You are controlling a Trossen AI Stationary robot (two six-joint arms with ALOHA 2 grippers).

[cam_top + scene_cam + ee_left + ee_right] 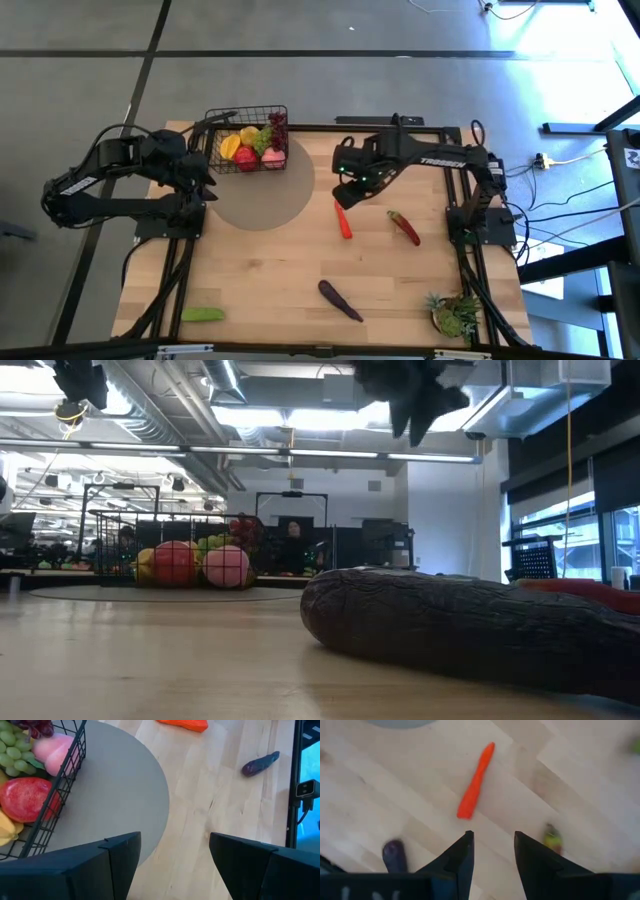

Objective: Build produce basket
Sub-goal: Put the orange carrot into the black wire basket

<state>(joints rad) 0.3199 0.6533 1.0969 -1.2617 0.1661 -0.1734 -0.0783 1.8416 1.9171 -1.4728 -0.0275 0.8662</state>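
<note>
Right gripper poised above the orange carrot; basket part-filled at the table's far edge.

The right gripper (492,851) is seen partly open and empty, with the orange carrot (475,782) lying just ahead of its fingertips, its long axis roughly in line with the reach; this arm is judged far nearer than the left. The left gripper (172,862) is held partly open and empty beside the basket (247,141), which holds an apple, a peach and grapes. The cucumber (202,314) is shown only in the high view; the blurred speck in the right wrist view is perhaps the red chili (404,228). The eggplant (460,630) fills the low view.
</note>
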